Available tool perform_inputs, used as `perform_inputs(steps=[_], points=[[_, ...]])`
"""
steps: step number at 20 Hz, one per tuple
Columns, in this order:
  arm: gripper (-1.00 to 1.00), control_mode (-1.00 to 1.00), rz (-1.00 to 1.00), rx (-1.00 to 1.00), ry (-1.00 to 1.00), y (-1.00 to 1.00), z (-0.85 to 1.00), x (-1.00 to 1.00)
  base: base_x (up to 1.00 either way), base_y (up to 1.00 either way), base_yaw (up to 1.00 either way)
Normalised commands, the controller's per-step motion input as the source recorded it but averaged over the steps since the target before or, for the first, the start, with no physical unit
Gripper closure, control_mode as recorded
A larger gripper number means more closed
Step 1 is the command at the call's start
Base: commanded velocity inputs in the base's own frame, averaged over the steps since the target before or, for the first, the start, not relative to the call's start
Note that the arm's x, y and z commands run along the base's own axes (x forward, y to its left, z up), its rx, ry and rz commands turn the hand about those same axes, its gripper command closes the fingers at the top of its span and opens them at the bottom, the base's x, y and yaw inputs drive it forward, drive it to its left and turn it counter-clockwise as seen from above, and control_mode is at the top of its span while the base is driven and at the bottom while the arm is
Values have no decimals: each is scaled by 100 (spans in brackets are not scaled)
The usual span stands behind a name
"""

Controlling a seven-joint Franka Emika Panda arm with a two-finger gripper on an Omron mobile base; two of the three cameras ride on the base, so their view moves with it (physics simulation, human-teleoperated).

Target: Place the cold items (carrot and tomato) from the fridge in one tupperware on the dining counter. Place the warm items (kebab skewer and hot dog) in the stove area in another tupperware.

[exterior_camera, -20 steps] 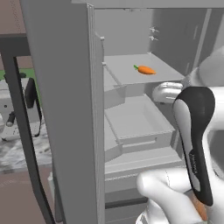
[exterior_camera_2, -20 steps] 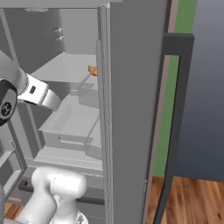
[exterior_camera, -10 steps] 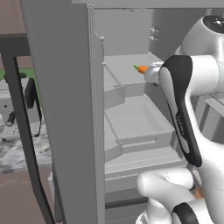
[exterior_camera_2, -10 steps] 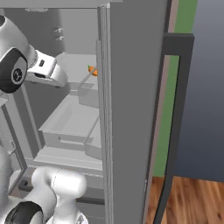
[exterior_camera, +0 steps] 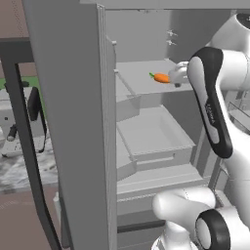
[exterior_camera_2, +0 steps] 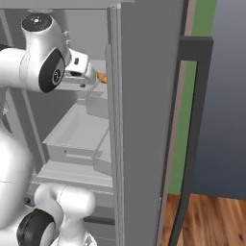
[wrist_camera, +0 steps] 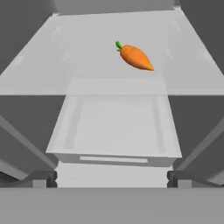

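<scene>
On the fridge shelf (wrist_camera: 65, 61), carrot (wrist_camera: 135, 57) lies ahead of wide-open pincer (wrist_camera: 112, 177)

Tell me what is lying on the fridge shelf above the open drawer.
A single carrot lies on the shelf, green top toward the back wall. The drawer below looks bare inside. No tomato shows; the shelf's right end is covered by the arm in the left base view.
</scene>
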Motion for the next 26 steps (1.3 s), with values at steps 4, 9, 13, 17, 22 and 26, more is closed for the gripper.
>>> perform_inputs(steps=[4,9,13,17,22,26], points=[[-100,-100,14,0,0,-4,0,58,0,0,0],[-100,-100,16,0,1,0,-4,53,0,0,0],[-100,-100,18,0,1,-1,-9,53,0,0,0],[-100,-100,17,-1,6,0,-17,55,0,0,0],[-100,-100,15,-1,1,0,-15,51,0,0,0],[-100,-100,13,0,0,-6,0,48,0,0,0]])
